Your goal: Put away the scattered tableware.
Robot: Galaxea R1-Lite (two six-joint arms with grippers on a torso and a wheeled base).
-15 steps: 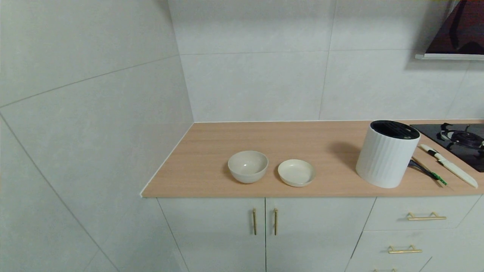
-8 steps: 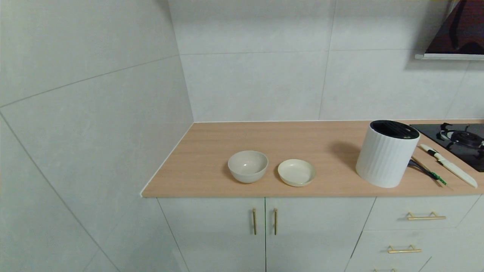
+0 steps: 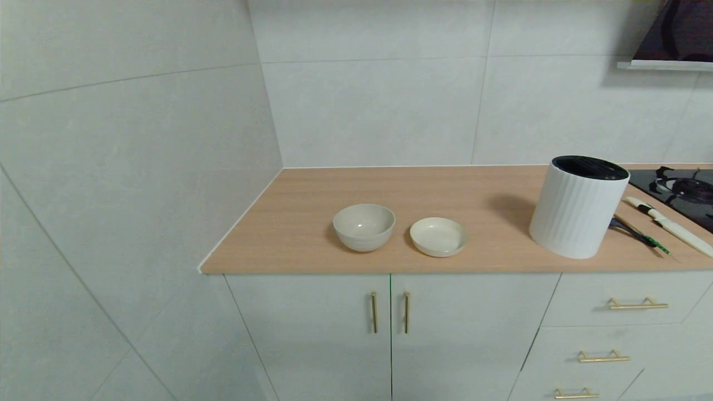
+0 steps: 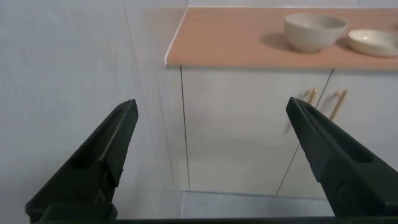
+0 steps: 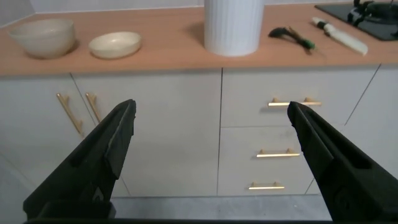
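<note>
Wood-grain countertop (image 3: 312, 223) carries all the tableware, and both arms sit low, facing the cabinet fronts below its edge. So the step in hand looks like the approach, with nothing picked up yet.

The left gripper (image 4: 211, 109) has its fingers spread wide with nothing between them. It faces the cabinet doors (image 4: 249, 124) at the left end. It should rise above the counter edge before it reaches in, or it may strike the front lip.

The grey bowl (image 3: 364, 226) stands upright near the front edge. The shallow cream dish (image 3: 438, 236) lies just beside it on the right, apart from it. A pinch over one rim suits each. The dish looks low and slippery, so it probably needs a deeper bite.

Farther right stands the white ribbed utensil holder (image 3: 578, 207). On its right lie a dark utensil with a green tip (image 3: 639, 238) and a pale knife (image 3: 671, 225), the knife nearest the gas hob (image 3: 682, 192). Both likely belong in the holder, and the knife is best taken by its handle.

The right gripper (image 5: 211, 107) is likewise spread and empty, facing the drawers (image 5: 292, 124).
</note>
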